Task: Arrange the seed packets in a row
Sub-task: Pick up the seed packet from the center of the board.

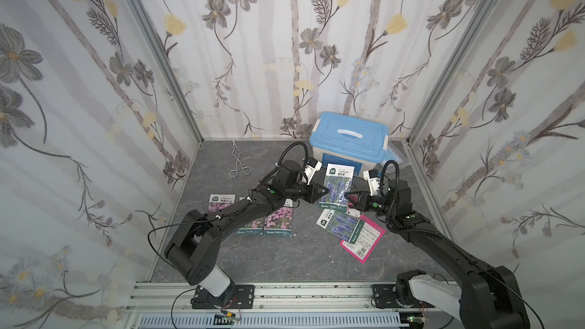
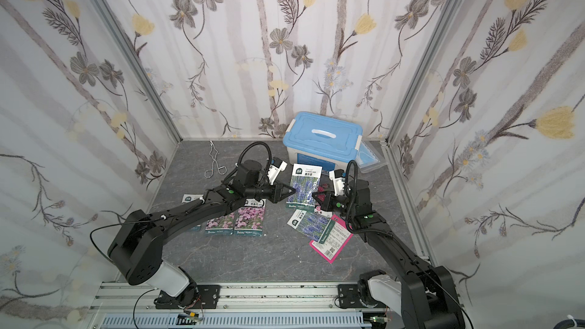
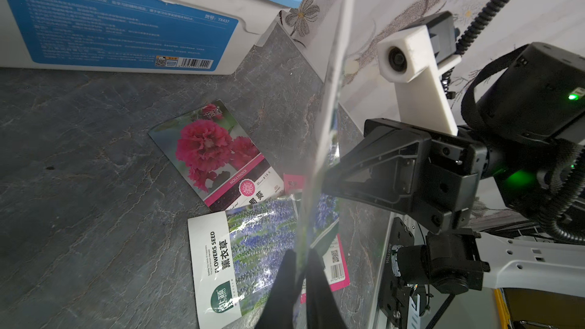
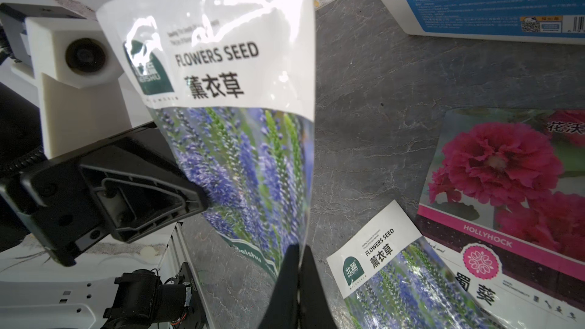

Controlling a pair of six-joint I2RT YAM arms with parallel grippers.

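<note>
One lavender seed packet (image 1: 336,186) (image 2: 304,185) stands upright above the table, pinched from both sides. My left gripper (image 1: 325,192) (image 3: 302,256) is shut on one long edge, which shows edge-on in the left wrist view. On the opposite edge my right gripper (image 1: 347,196) (image 4: 299,250) is shut, beside the lavender picture (image 4: 247,140). A second lavender packet (image 1: 340,224) lies flat over a pink text-backed packet (image 1: 364,243). A magenta hollyhock packet (image 3: 215,153) (image 4: 503,172) lies beside them. Pink-flower packets (image 1: 278,221) lie side by side, partly under my left arm.
A white box with a blue lid (image 1: 351,139) stands at the back, just behind the raised packet. A clear blue-edged pouch (image 2: 370,156) leans at its right. Metal tongs (image 1: 239,161) lie at the back left. Patterned walls close in three sides.
</note>
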